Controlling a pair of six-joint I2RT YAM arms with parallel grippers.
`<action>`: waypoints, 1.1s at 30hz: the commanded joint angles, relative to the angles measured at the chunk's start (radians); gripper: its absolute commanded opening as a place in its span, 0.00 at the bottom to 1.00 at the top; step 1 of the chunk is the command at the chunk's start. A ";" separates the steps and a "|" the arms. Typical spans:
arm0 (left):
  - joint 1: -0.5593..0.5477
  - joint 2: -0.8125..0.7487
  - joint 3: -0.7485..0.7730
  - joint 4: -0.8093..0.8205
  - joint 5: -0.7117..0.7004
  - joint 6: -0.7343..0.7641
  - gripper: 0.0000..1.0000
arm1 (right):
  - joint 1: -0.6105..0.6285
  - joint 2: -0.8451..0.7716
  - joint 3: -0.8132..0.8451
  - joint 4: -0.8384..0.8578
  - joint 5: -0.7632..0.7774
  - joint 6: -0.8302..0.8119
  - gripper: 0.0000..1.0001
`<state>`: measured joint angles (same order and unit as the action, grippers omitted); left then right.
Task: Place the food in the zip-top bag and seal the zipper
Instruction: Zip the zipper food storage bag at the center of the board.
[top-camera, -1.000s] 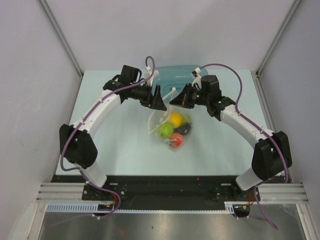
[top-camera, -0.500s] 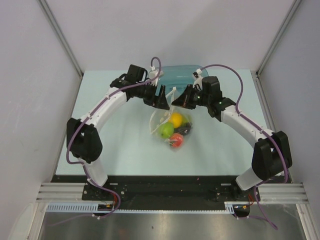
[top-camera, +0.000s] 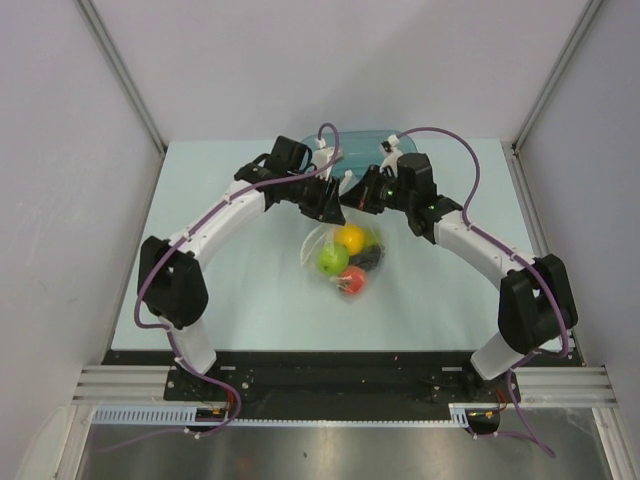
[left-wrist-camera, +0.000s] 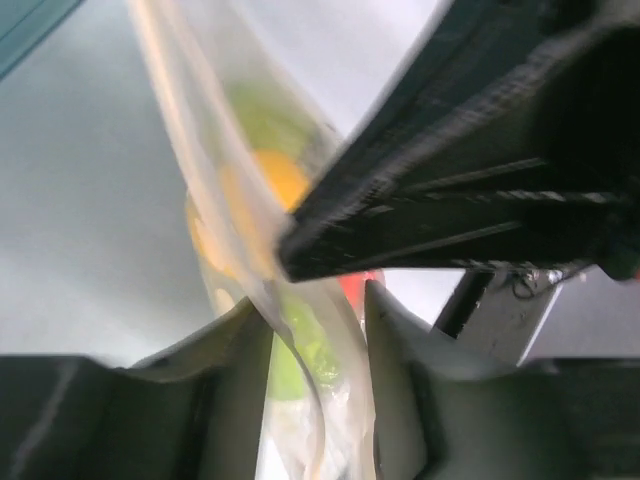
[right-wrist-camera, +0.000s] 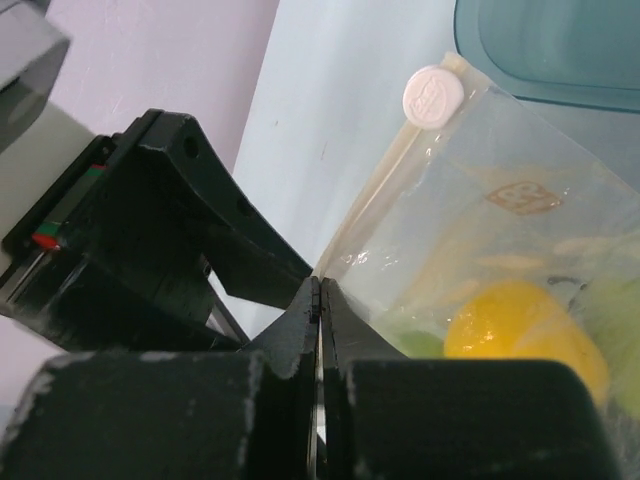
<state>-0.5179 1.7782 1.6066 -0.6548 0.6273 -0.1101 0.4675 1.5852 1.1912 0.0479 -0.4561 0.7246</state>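
Observation:
The clear zip-top bag (top-camera: 345, 256) hangs by its top edge over the table, with the food inside: an orange (top-camera: 350, 238), a green fruit (top-camera: 332, 260), a red one (top-camera: 352, 282) and dark grapes (top-camera: 371, 257). My right gripper (right-wrist-camera: 318, 286) is shut on the bag's pale zipper (right-wrist-camera: 372, 205), just below its white end tab (right-wrist-camera: 433, 95). Right beside it, my left gripper (left-wrist-camera: 317, 306) stands open, its fingers on either side of the bag's film (left-wrist-camera: 300, 340). The right gripper's black body (left-wrist-camera: 450, 200) fills the upper right of the left wrist view.
The teal translucent tub (top-camera: 350, 148) stands on the table just behind both grippers and shows at the top of the right wrist view as the tub (right-wrist-camera: 560, 40). Grey walls close in the table on the left, right and back.
My left arm has swung right until its gripper is next to the right one, and its jaws have narrowed around the bag's top edge. The right gripper has stayed shut on the zipper.

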 joint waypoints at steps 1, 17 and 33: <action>-0.007 0.021 0.055 -0.040 -0.145 0.071 0.25 | -0.021 -0.034 0.002 0.041 -0.006 -0.039 0.01; -0.007 0.029 0.344 -0.667 0.135 0.814 0.01 | -0.334 -0.197 0.002 -0.208 -0.466 -0.707 0.94; -0.024 -0.141 0.212 -0.810 0.247 1.461 0.01 | -0.284 -0.289 -0.025 -0.545 -0.650 -1.480 0.80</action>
<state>-0.5270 1.7481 1.9263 -1.3327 0.7647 1.0439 0.1390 1.3281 1.1809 -0.4397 -1.0378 -0.5262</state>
